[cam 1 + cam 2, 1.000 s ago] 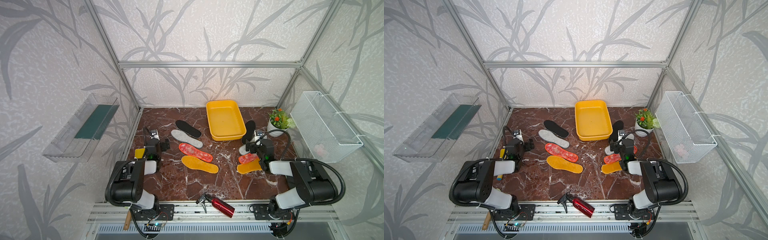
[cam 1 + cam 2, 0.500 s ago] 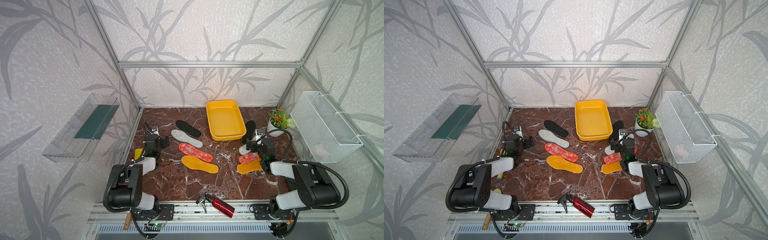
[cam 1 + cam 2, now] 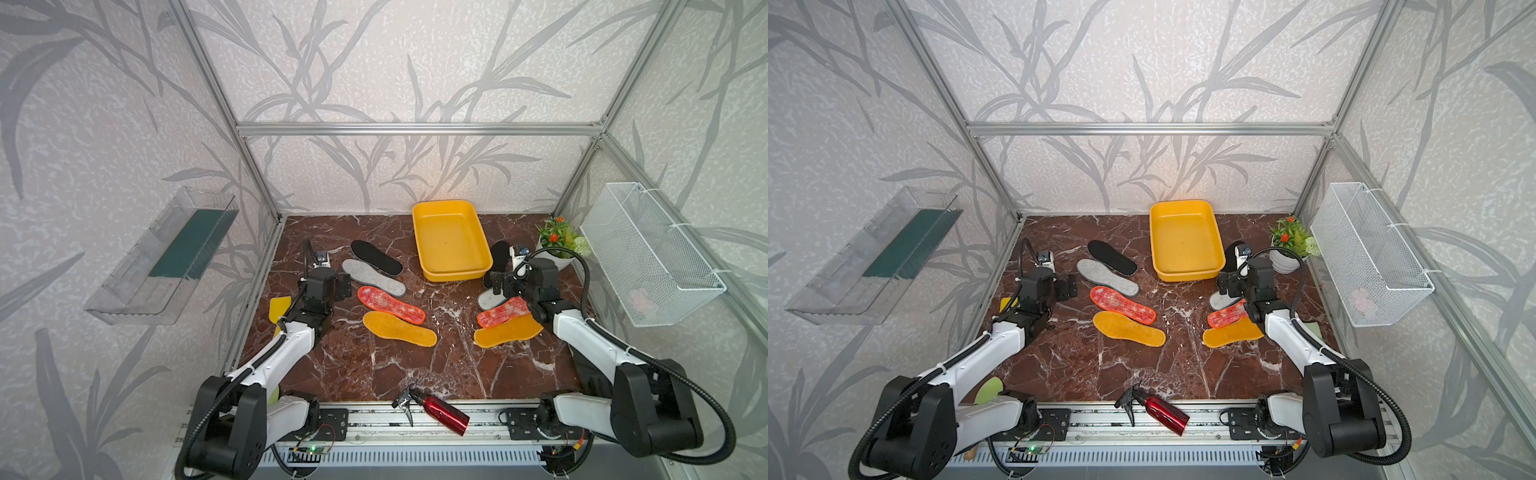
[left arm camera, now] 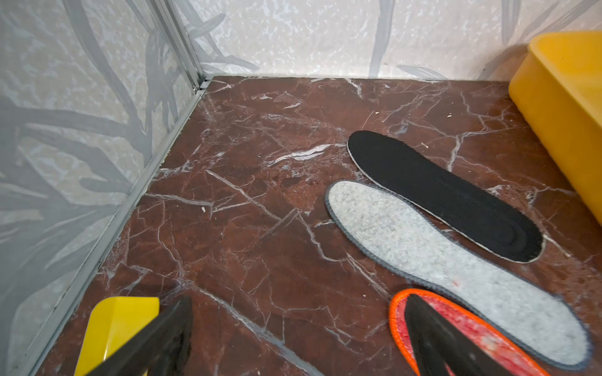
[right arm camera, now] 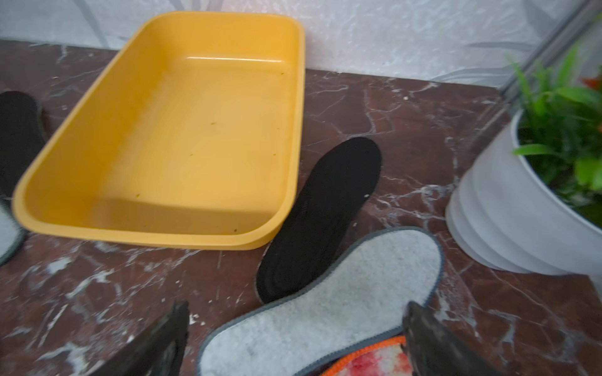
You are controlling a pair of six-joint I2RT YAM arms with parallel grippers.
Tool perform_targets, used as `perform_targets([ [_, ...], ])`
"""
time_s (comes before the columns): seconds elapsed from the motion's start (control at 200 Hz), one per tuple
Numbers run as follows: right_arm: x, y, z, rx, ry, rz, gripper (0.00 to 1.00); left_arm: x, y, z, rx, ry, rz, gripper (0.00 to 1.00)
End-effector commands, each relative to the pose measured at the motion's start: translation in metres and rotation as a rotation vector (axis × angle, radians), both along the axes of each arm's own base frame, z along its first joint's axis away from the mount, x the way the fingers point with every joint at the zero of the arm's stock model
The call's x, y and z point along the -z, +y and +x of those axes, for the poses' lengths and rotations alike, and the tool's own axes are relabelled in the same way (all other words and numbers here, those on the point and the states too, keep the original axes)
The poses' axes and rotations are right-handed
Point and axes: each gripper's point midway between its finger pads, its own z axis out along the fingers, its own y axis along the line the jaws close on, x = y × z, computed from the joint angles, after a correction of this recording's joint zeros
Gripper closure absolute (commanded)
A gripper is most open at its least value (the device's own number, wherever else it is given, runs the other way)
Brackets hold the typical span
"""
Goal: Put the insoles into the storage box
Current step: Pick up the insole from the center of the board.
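The yellow storage box (image 3: 451,241) (image 5: 169,130) stands empty at the back middle. Left of it lie four insoles: black (image 3: 376,257), grey felt (image 3: 373,277), red-orange (image 3: 390,304) and yellow-orange (image 3: 399,329). On the box's right lie a black one (image 3: 500,255), a grey one (image 5: 325,293), a red-orange one (image 3: 503,312) and a yellow-orange one (image 3: 507,332), overlapping. My left gripper (image 4: 298,312) hangs open over bare marble beside the left red-orange insole (image 4: 472,338). My right gripper (image 5: 296,307) hangs open above the right grey insole. Neither holds anything.
A potted plant (image 3: 557,243) stands at the back right, close to the right gripper. A yellow scraper (image 4: 114,328) lies by the left wall. A red spray bottle (image 3: 440,411) lies on the front rail. On the side walls hang a white mesh basket (image 3: 648,253) and a clear tray (image 3: 166,253).
Both arms have stretched forward from their folded pose, and the grippers have shifted slightly toward the back. The insoles and the box have not moved.
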Motion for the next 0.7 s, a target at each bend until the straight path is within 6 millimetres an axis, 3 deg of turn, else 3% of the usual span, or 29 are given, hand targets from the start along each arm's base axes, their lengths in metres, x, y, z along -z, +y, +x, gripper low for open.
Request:
perform_targets([
  [0.0,0.016,0.047,-0.036,-0.205,0.191,0.067,0.00,0.010,0.008,-0.028,-0.111,0.122,-0.049,0.01],
  [0.215,0.023,0.123,-0.068,-0.484,0.306,-0.066,0.00,0.010,0.005,-0.064,-0.224,0.184,-0.183,0.01],
  [0.385,0.026,0.171,-0.088,-0.662,0.354,-0.099,0.09,0.006,0.010,-0.086,-0.330,0.200,-0.292,0.01],
  [0.695,0.020,0.218,-0.136,-0.914,0.426,-0.064,0.13,0.018,-0.020,-0.074,-0.264,0.238,-0.455,0.01],
])
